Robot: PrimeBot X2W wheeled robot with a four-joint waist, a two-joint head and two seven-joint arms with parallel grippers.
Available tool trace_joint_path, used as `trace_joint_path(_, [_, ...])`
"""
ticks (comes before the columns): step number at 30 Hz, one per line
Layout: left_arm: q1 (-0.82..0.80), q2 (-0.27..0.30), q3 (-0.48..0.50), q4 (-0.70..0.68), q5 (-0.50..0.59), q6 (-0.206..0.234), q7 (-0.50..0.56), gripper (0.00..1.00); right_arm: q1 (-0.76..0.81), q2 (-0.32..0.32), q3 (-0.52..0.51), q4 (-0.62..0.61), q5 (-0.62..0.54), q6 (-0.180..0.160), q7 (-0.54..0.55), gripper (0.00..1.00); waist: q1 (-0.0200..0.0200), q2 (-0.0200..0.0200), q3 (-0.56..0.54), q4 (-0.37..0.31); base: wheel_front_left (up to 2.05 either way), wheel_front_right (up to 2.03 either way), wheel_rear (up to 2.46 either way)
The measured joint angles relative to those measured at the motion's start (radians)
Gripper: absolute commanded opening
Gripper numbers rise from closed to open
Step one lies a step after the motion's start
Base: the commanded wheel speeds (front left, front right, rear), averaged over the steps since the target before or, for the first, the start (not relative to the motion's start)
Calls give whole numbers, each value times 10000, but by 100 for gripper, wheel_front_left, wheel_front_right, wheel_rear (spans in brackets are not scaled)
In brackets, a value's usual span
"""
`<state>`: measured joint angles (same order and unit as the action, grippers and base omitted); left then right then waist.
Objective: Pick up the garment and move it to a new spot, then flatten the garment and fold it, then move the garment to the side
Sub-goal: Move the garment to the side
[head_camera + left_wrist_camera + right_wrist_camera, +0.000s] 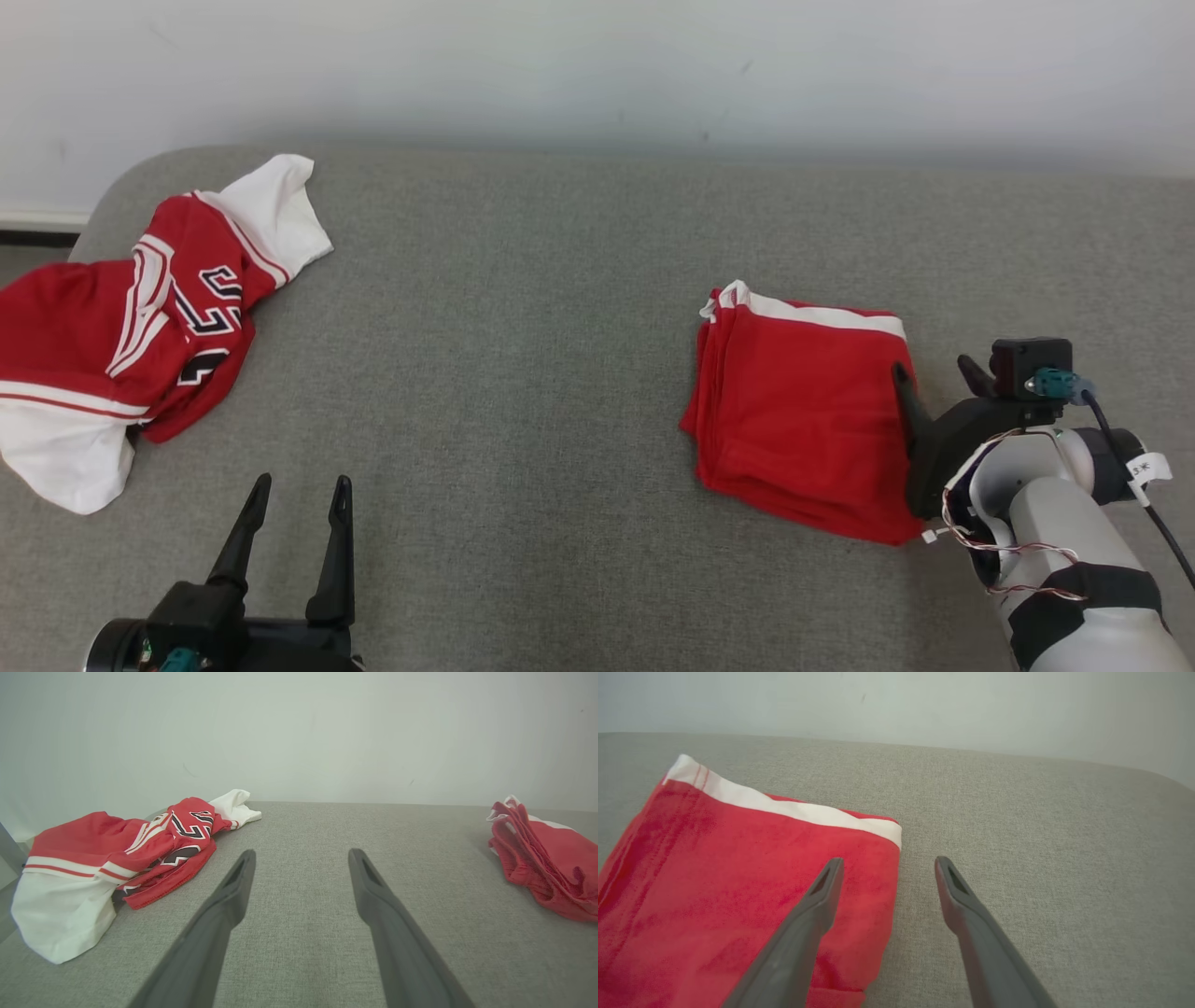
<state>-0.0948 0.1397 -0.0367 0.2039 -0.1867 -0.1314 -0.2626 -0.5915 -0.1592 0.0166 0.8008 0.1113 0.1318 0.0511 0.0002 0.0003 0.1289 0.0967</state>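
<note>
Red folded cloth with a white band along its far edge, the garment [798, 411] lies as a neat rectangle just to the left of my right gripper [931, 366]. From the right wrist camera, the gripper [888, 861] straddles the garment's [738, 896] right-hand edge. Its left finger is over the red cloth and its right finger is over the bare covering. The jaws stand wide apart with nothing between them. I cannot tell whether the left finger actually touches the cloth.

My left gripper [303, 481] is well apart from it, also spread open and empty, fingers pointing ahead over the bare surface. Through the left wrist camera, the folded garment [546, 868] sits far off to the right of that gripper [302, 851].

Ahead and to the left of the left gripper lies a crumpled red-and-white jersey with dark numerals [140, 327], bunched in a heap, with white fabric spilling out at both ends [117, 858].

Everything rests on a grey woven fabric surface [523, 327]. A pale, plain wall [597, 65] stands beyond both grippers.
</note>
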Motion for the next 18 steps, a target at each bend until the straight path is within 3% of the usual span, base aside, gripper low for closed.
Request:
trace_joint_path(12, [-396,144,-132,167,-194,0,0,100,-790,397,-464,2443,146,0,-550,100,-1,0,500,240,0,0,0])
trace_joint_path(13, [-410,155,-136,178,-217,0,0,100,-871,428,-458,2596,144,0,-558,85,0,-1,512,247,0,0,0])
trace_joint_path(14, [-424,161,-134,186,-261,0,0,100,-929,443,-460,2732,150,0,-560,47,-1,-1,521,251,0,0,0])
trace_joint_path(15, [-437,167,-125,190,-263,0,0,100,-986,472,-451,2849,171,0,-577,17,-1,-2,527,250,0,0,0])
trace_joint_path(16, [-444,171,-111,192,-265,0,0,100,-1031,512,-424,2945,180,0,-623,0,-1,-2,527,242,0,0,0])
trace_joint_path(18, [-444,173,-86,196,-276,2,0,100,-1121,581,-355,3108,219,0,-742,0,-2,-2,537,219,0,0,0])
